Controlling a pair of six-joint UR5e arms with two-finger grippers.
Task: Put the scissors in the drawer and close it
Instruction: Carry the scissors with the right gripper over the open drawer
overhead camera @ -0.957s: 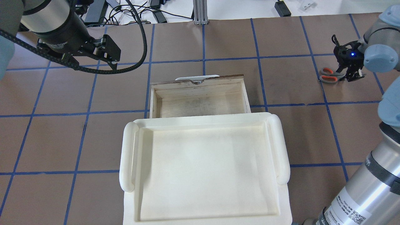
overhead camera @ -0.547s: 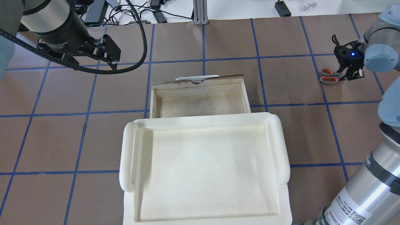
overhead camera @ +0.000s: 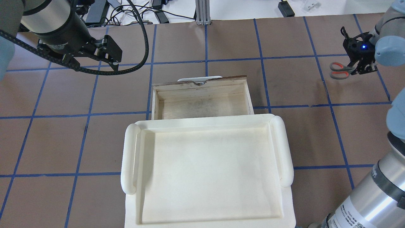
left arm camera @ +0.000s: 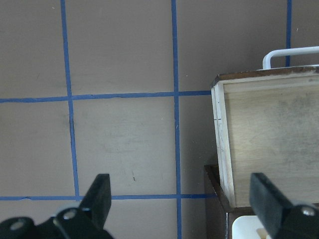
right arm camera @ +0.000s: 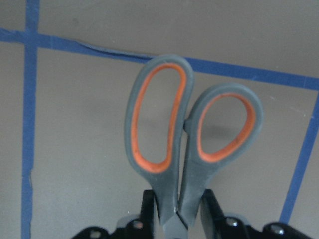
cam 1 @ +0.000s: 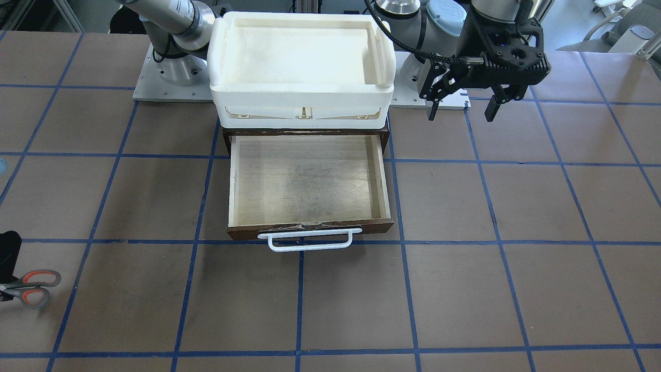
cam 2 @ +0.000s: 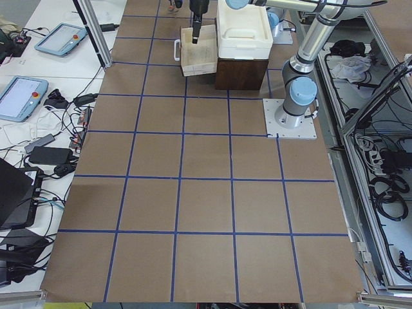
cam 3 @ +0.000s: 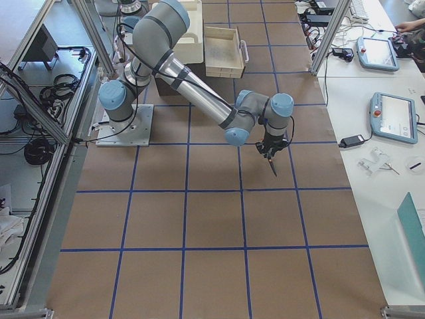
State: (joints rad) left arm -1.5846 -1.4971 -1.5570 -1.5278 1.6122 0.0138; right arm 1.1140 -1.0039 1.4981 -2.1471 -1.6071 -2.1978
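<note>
Now my right claw [right arm camera: 177,206] is pinched shut on the scissors [right arm camera: 184,149] just below the loop handles, near the pivot. That leaves the loops poking out free and gives a balanced carry. In the overhead view they are well apart from the open drawer [overhead camera: 202,101], at its 3 o'clock. My left claw [cam 1: 461,106] hovers spread wide and empty at the drawer's 10 o'clock, probably waiting to push it shut. Since a second ago, the scissors seem to have lifted off the counter [overhead camera: 284,41] and drifted toward 1 o'clock.
</note>
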